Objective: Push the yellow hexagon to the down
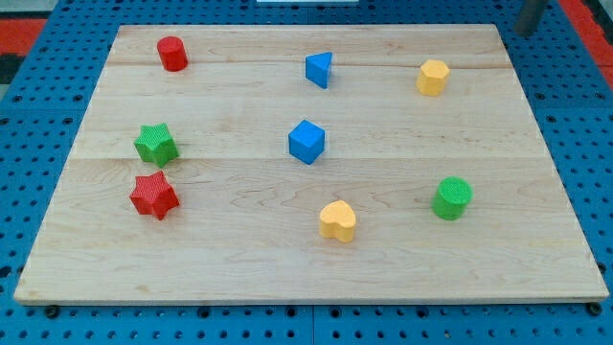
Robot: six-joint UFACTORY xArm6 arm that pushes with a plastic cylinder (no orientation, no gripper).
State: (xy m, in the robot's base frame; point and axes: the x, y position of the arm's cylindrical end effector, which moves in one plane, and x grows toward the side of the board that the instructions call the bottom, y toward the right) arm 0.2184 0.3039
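Note:
The yellow hexagon [433, 77] sits on the wooden board [239, 259] near the view's top right. My tip [524, 31] shows as a dark rod end at the view's top right corner, just past the board's top edge, up and to the right of the yellow hexagon and well apart from it. A yellow heart [337, 220] lies lower, near the view's bottom centre.
A blue triangle [319, 69] is at top centre and a blue cube [306, 142] in the middle. A red cylinder [172, 54] is at top left, a green star [156, 145] and a red star [154, 195] at left, a green cylinder [451, 197] at lower right.

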